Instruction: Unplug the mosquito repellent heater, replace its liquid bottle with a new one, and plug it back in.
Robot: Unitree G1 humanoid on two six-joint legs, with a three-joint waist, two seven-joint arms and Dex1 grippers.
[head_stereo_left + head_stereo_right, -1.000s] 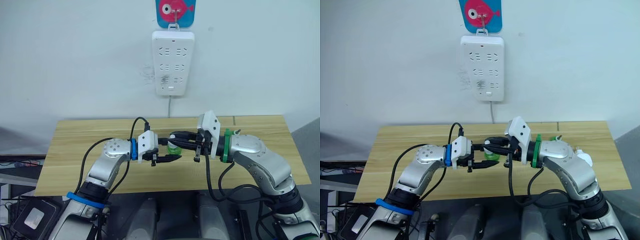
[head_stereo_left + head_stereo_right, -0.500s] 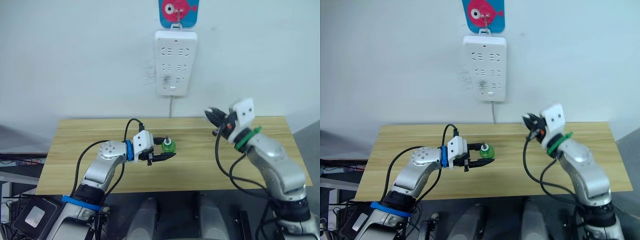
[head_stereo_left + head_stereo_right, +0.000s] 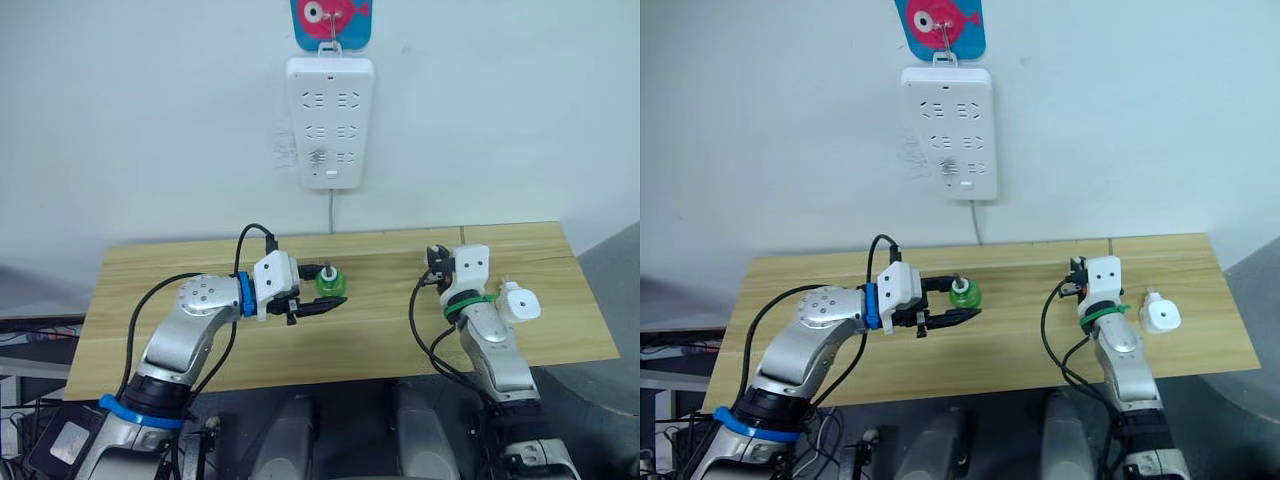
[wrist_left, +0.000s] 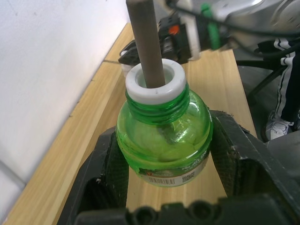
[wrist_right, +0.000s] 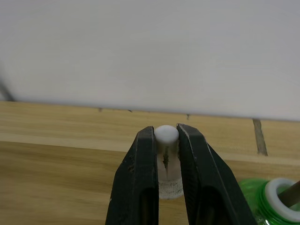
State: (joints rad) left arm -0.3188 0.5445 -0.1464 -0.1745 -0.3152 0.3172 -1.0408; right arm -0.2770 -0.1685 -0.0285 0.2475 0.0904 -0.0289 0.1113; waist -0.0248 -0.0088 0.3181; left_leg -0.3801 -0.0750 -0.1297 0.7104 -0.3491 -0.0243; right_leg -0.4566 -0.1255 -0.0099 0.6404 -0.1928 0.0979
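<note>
A green liquid bottle [image 4: 164, 145] with a white neck and a grey wick is held upright over the table, with my left gripper [image 3: 322, 296] shut on its body. Well to the right of it, my right gripper [image 5: 166, 132] is shut on a small white cap [image 5: 168, 180] and points toward the wall. The mosquito repellent heater [image 3: 520, 303], white and rounded, lies on the table [image 3: 380, 340] just right of my right arm, unplugged. In the right wrist view a second green bottle [image 5: 272, 197] with a white neck stands close beside the gripper.
A long white socket strip [image 3: 330, 122] hangs on the wall above the table's middle, under a blue and pink fish hook [image 3: 330, 20]. Its cord [image 3: 332, 210] runs down behind the table. The table's right edge is close to the heater.
My right gripper has left the bottle and swung right and down with the white cap. The left gripper still holds the bottle in about the same place. The camera has shifted.
</note>
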